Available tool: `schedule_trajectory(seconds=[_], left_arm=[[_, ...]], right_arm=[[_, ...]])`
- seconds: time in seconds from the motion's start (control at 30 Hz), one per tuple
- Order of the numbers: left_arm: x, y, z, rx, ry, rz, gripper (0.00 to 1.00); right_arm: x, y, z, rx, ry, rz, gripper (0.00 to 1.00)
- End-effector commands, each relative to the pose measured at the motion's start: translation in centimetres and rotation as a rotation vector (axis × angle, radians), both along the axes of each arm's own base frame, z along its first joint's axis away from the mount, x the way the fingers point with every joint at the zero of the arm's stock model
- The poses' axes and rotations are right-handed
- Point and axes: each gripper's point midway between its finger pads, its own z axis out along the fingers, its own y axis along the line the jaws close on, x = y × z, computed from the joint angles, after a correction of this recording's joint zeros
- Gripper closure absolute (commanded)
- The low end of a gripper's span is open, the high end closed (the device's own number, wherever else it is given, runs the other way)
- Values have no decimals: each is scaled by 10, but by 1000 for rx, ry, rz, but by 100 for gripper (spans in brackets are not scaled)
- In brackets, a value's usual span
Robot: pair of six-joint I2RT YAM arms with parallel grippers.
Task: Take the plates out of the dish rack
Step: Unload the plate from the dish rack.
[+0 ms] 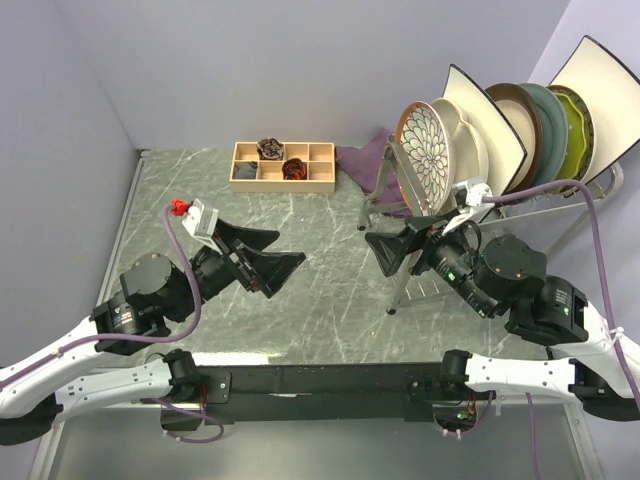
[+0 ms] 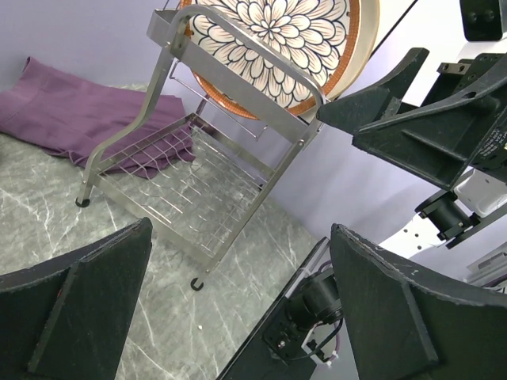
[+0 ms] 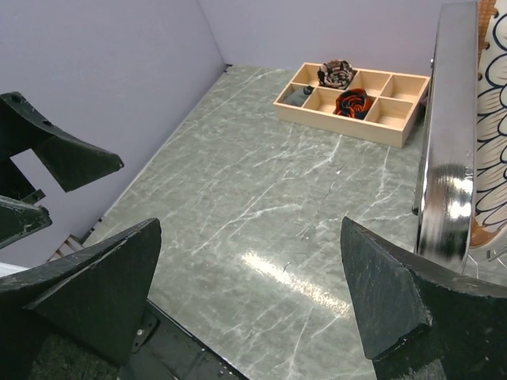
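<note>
- Several plates (image 1: 500,120) stand on edge in the dish rack (image 1: 386,180) at the far right of the table (image 1: 300,300), packed one behind another and leaning back toward the wall.
- Frontmost is the petal-patterned plate (image 1: 425,145); behind it come a cream one, a white square, dark-rimmed, teal and yellow-green plates, then another white square.
- The rack's tubular end frame (image 3: 445,142) stands upright right in front of the petal plate, between it and the right gripper (image 1: 377,255).
- That right gripper is held high just beside the rack's near leg, jaws spread wide, nothing in them.
- The left gripper (image 1: 289,248) hovers over bare marble, well apart from the rack, its jaws also wide and empty, pointing toward the rack.
- A purple cloth (image 1: 362,160) lies crumpled behind the rack's left end.
- A wooden compartment tray (image 1: 280,185) sits at the back of the table, left of the cloth, with small dark items in some cells.
</note>
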Motion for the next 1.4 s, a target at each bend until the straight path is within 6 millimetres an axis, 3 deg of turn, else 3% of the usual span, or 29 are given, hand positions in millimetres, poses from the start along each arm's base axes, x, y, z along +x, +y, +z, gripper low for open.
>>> schedule_trajectory(seconds=[0.0, 0.33, 0.43, 0.47, 0.5, 0.57, 0.6, 0.63, 0.67, 0.7, 0.73, 0.77, 0.8, 0.93, 1.17, 1.2, 1.23, 1.27, 1.33, 1.37], left_arm=[[-2, 1, 9, -32, -21, -6, 1], [5, 2, 1, -20, -22, 27, 1], [16, -4, -20, -6, -9, 71, 1], [20, -5, -30, 13, 5, 87, 0], [24, -11, -39, 37, 20, 95, 1], [32, -13, -49, 74, 28, 126, 0], [36, -15, -57, 100, 34, 142, 1], [40, -15, -62, 114, 39, 162, 1], [43, -15, -69, 128, 46, 181, 1], [47, -14, -75, 141, 52, 205, 0], [48, -14, -78, 147, 53, 208, 0], [48, -15, -85, 156, 55, 205, 1], [47, -16, -87, 158, 56, 198, 1], [44, -17, -103, 184, 69, 180, 1], [41, -25, -105, 168, 62, 140, 1], [40, -26, -106, 168, 64, 137, 0], [40, -27, -106, 171, 65, 133, 1], [39, -29, -107, 174, 67, 122, 1], [38, -30, -107, 173, 68, 112, 1], [37, -31, -107, 175, 68, 109, 1]], right_arm=[[1, -7, 15, 49, -10, -29, 0], [-7, -36, 41, 157, -55, -44, 2], [-3, -46, 52, 148, -30, -101, 7], [3, -38, 49, 111, -13, -122, 7], [5, -45, 63, 132, -19, -157, 7], [15, -35, 60, 52, -8, -197, 9], [18, -42, 76, 66, -21, -231, 10], [24, -48, 76, 25, -25, -288, 11], [33, -39, 74, -31, -28, -328, 12], [35, -48, 91, -24, -45, -370, 14], [41, -63, 91, -69, -49, -469, 15], [48, -55, 89, -133, -57, -505, 16], [49, -61, 99, -131, -68, -536, 19], [60, -65, 102, -243, -103, -690, 23], [62, -83, 101, -376, -136, -867, 25], [63, -80, 93, -411, -141, -870, 26], [62, -83, 101, -330, -137, -881, 26], [63, -82, 96, -411, -149, -877, 26], [60, -86, 104, -345, -138, -902, 27], [59, -89, 103, -403, -142, -905, 28]])
